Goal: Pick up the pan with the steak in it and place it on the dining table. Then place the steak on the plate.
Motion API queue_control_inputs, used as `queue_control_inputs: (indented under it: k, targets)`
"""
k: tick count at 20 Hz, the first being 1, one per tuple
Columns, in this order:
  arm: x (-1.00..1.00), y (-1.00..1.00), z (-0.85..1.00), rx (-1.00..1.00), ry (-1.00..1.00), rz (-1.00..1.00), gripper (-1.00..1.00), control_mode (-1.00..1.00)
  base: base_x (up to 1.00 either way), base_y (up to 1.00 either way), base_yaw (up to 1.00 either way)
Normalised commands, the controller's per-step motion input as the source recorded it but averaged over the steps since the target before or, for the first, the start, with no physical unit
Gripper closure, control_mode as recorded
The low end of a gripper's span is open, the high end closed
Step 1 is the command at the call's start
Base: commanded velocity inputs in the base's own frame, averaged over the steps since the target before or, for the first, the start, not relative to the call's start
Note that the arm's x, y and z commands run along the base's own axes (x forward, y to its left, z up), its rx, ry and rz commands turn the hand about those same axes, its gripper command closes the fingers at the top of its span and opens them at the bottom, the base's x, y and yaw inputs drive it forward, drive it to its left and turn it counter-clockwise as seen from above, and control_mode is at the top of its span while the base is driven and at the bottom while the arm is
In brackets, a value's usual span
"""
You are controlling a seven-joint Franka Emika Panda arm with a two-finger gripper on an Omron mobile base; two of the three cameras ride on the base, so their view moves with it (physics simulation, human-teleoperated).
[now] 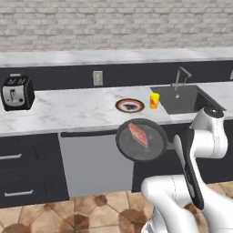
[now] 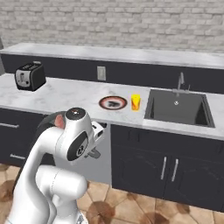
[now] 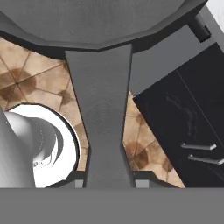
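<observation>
Half the pan [image 2: 47, 124] arm-hidden

The dining table [image 1: 73, 111], a white grey-veined marble top over dark cabinets, is carrying the plate [image 1: 129, 105] with a yellow cup [image 1: 154, 100] just beside it. A toaster [image 1: 17, 93] is sitting well apart at the far end, and a sink [image 1: 184, 100] is lying sunk into the top beyond the cup.
</observation>
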Motion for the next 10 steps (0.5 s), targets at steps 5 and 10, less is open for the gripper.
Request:
queue_control_inputs:
  k: [5,10]
  targets:
    - [0.00,0.00,0.00,0.00,0.00,0.00,1.00,1.00,0.02,0.72,0.00]
    - [0.00,0.00,0.00,0.00,0.00,0.00,1.00,1.00,0.01,0.01,0.00]
